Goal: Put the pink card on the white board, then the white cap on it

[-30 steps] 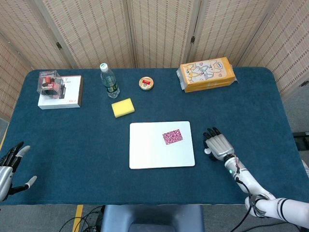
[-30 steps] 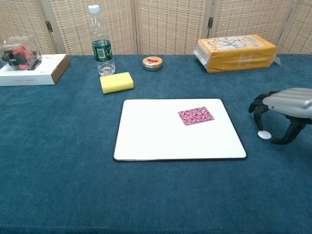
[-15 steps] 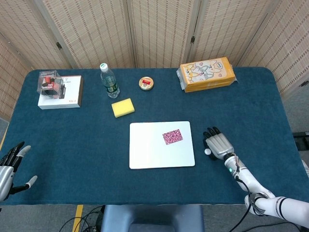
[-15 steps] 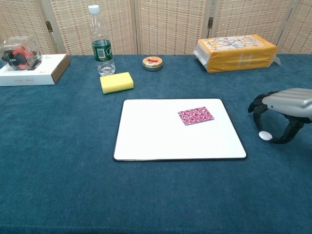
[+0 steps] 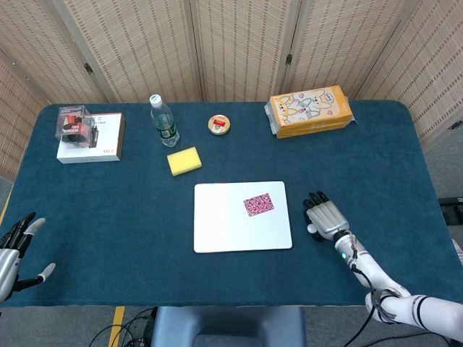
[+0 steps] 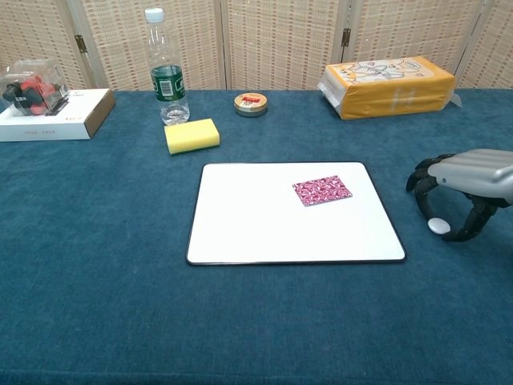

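pink card (image 6: 322,191): lies flat on the white board, in the board's far right part, slightly skewed to its edges.
white board (image 6: 256,233): flat on the table, about midway between the left and right edges, nearer the front edge than the back.
white cap (image 6: 438,226): on the cloth just off the board's right edge, under the right hand; from the chest view it sits between the curled fingers and the thumb, and I cannot tell whether they touch it.
right hand (image 6: 465,188): palm down over the cap, fingers arched with tips toward the cloth; whether they are pinching the cap or only caging it cannot be told.
left hand (image 5: 16,249): at the table's front left corner, fingers spread and holding nothing; seen only in the head view.
table (image 6: 96,265): covered in dark teal cloth.
yellow sponge (image 6: 192,135): behind the board's far left corner.
water bottle (image 6: 167,72): upright, just behind the sponge.
round tin (image 6: 251,104): near the back edge, right of the bottle.
orange package (image 6: 391,85): lying along the back edge toward the right.
white box (image 6: 60,116): at the back left corner, with a clear case (image 6: 32,88) of red and black parts resting on it.
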